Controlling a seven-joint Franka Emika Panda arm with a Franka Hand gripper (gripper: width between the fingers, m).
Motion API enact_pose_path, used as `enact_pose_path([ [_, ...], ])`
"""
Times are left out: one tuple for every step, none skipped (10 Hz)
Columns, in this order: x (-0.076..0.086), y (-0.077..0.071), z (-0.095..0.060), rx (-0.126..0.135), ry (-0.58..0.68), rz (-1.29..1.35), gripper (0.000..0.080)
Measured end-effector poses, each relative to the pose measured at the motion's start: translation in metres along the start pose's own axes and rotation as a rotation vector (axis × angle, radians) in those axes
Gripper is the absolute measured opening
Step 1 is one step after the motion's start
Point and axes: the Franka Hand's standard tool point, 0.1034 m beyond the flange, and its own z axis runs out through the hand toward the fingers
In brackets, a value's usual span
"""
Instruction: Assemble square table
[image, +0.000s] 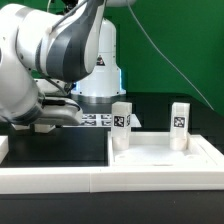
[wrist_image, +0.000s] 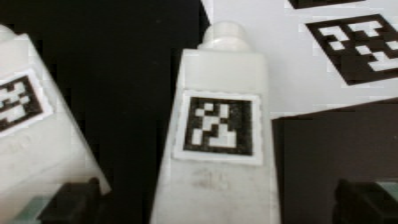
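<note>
tool (wrist_image: 214, 198) wide open and holding nothing, its dark fingertips (wrist_image: 368, 190) clear on either side of a small white block leg with a black-and-white tag (wrist_image: 221, 112) lying on the black table (wrist_image: 134, 60). a second white leg (wrist_image: 25, 110) lies just beside it, with the marker board (wrist_image: 356, 40) past their tips. in the exterior view the white square tray-like top (image: 160, 152) rests at that view's right, a third white leg (image: 121, 122) and a fourth white leg (image: 179, 120) upright at its far edge.

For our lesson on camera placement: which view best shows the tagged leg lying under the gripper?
The wrist view: the leg fills the frame, its tag clear, inside the open gripper. In the exterior view the arm seems to hide that leg.
</note>
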Motion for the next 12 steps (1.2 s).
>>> enact_pose_path([
  [0.0, 0.0, 0.003, -0.002, 0.0, 0.0, 0.0649],
  [0.0, 0.0, 0.003, -0.002, 0.0, 0.0, 0.0649],
  [0.0, 0.0, 0.003, -0.002, 0.0, 0.001, 0.0649],
  [0.0, -0.001, 0.002, -0.003, 0.001, 0.002, 0.0524],
  [0.001, -0.001, 0.002, -0.004, 0.002, 0.001, 0.0524],
  [0.001, -0.002, 0.001, -0.004, 0.003, 0.001, 0.0386],
  [0.001, -0.001, 0.001, -0.003, 0.003, 0.001, 0.0287],
  [0.001, -0.001, 0.001, -0.003, 0.003, 0.001, 0.0288],
  [0.001, -0.001, 0.001, -0.003, 0.004, 0.001, 0.0288],
  [0.001, -0.002, -0.001, -0.005, 0.007, 0.0, 0.0288],
  [0.003, -0.003, -0.007, -0.008, 0.017, -0.003, 0.0288],
  [0.001, -0.005, -0.016, -0.016, 0.016, -0.011, 0.0288],
])
